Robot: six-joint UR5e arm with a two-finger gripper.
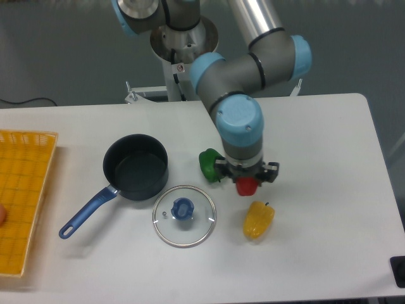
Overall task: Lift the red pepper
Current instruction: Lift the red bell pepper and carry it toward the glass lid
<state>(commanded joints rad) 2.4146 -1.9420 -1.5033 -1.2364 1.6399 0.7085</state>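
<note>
**Robot arm holding a red pepper above a white table**

At the far left, a yellow mesh basket sits on the white table. Next comes a dark saucepan with a blue handle, and a glass lid with a blue knob lying near it. A green pepper sits just left of the gripper, partly hidden by it. The fingers are clamped on the red pepper, directly under the wrist. A yellow pepper lies just below and right of it.
</note>
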